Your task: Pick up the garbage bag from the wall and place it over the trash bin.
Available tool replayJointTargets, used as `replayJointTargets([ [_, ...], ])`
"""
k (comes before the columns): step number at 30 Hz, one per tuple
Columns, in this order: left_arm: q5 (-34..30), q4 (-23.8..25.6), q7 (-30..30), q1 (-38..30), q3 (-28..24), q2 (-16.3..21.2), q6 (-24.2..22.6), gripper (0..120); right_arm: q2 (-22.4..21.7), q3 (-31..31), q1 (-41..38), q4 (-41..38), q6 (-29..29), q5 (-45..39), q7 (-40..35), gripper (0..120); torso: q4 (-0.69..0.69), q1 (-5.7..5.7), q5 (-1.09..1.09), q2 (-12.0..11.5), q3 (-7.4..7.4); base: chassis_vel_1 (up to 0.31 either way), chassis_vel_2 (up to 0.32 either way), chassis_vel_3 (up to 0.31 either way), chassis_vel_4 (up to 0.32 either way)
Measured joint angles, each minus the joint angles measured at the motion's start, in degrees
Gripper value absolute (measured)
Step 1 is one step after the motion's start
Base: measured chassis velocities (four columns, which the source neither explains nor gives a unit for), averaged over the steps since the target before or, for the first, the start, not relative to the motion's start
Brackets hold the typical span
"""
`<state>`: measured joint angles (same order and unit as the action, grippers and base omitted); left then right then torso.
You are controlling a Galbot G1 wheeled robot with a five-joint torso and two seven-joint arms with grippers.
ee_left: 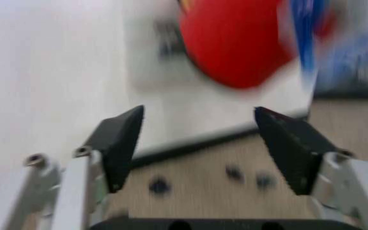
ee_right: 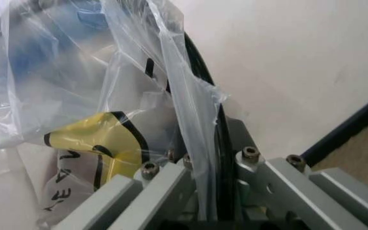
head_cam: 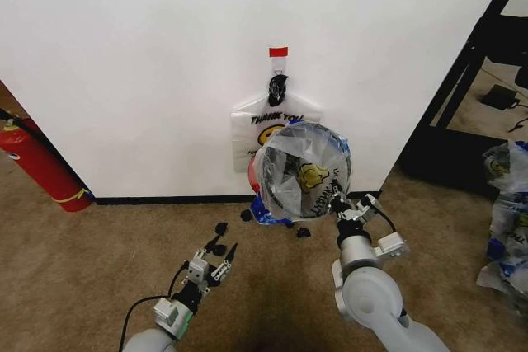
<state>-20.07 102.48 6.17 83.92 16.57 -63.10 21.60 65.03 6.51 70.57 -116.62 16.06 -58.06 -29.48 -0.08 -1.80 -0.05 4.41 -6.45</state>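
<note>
A white garbage bag (head_cam: 304, 172) with a yellow smiley is spread across the mouth of the round black trash bin (head_cam: 266, 179), which is held up off the floor in front of the wall (head_cam: 148, 63). The bin's red base (ee_left: 235, 43) shows at its side. My right gripper (head_cam: 339, 203) is shut on the bin's rim (ee_right: 204, 81) with the bag's plastic (ee_right: 171, 100) pinched in it. Another "THANK YOU" bag (head_cam: 272, 121) hangs from the hook (head_cam: 279, 59) under a red tape strip. My left gripper (head_cam: 216, 258) hovers open over the carpet left of the bin, fingers (ee_left: 121, 139) wide apart and holding nothing.
A red fire extinguisher (head_cam: 41, 162) leans at the left by the baseboard. A black frame (head_cam: 462, 72) stands at the right, with several plastic bags (head_cam: 507, 220) piled on the floor beyond it. Small black scraps (head_cam: 302, 232) lie on the carpet under the bin.
</note>
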Motion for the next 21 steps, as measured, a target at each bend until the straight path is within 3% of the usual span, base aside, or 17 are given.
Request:
replayJointTargets([
  [3,-4.0,6.6,-1.3,0.0,1.0,0.1,-1.3,90,-0.7,-0.5,1.1,2.6,2.1,3.9,4.7,0,-0.01,0.00,0.02,0.0,0.00,0.000,0.000,0.000,0.000],
  [5,-4.3,7.3,-1.4,0.0,1.0,0.1,-1.5,91,-0.7,-0.6,1.3,2.8,2.3,4.3,5.4,0,-0.02,0.00,0.02,0.0,0.00,0.000,0.000,0.000,0.000],
  [10,-3.4,12.0,-3.8,0.4,-1.3,-0.8,-6.5,108,-0.4,-2.8,1.8,4.9,5.5,9.5,10.9,0,0.01,0.00,0.00,0.0,0.00,0.000,0.000,0.000,0.000],
  [13,-3.6,12.6,-4.7,0.3,-2.0,-1.4,-8.1,110,-0.2,-3.6,1.9,5.6,6.7,11.4,12.9,0,0.01,0.00,0.00,0.0,0.00,0.000,0.000,0.000,0.000],
  [21,-14.3,16.9,-9.3,-0.1,-3.1,-1.7,-15.7,115,0.7,-4.4,1.9,9.5,12.1,19.0,18.2,0,-0.01,0.00,0.00,0.0,0.00,0.000,0.000,0.000,0.000],
])
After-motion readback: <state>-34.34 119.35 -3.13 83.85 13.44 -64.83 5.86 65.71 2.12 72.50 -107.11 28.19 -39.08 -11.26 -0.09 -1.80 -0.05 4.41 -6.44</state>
